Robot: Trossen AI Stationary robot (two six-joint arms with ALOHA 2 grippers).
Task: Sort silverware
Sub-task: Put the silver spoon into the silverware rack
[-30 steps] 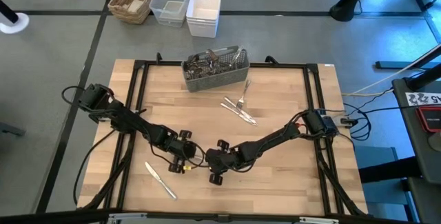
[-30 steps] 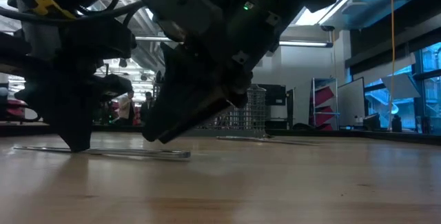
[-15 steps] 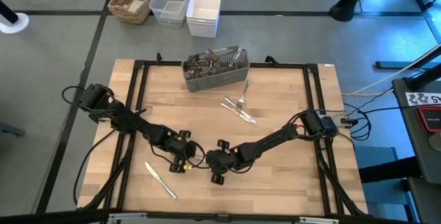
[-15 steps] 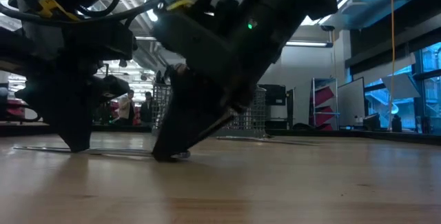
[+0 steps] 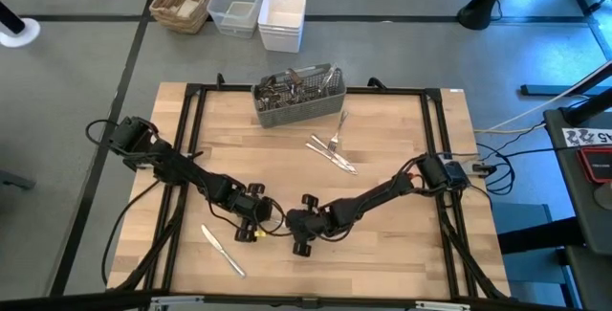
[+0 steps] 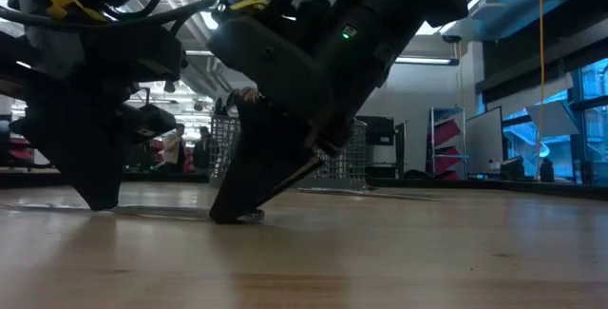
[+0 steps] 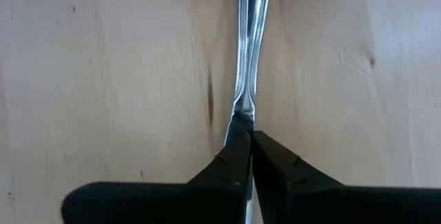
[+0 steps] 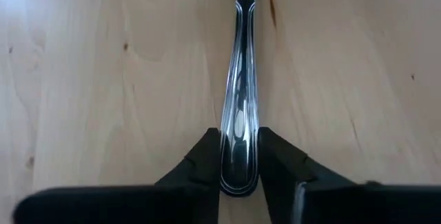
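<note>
Two dark, slim jointed arms trailing black cables, left gripper (image 5: pixel 251 227) showing yellow accents at lower centre-left, right gripper (image 5: pixel 295 232) blocky and black, a green light glowing on its housing.

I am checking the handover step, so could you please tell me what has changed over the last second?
The right hand tipped down to the table and is closing on the handle of the utensil that the left hand pinches at its other end. The left hand has stayed shut on it. The knife, the fork and knife pair and the caddy have not moved.
</note>
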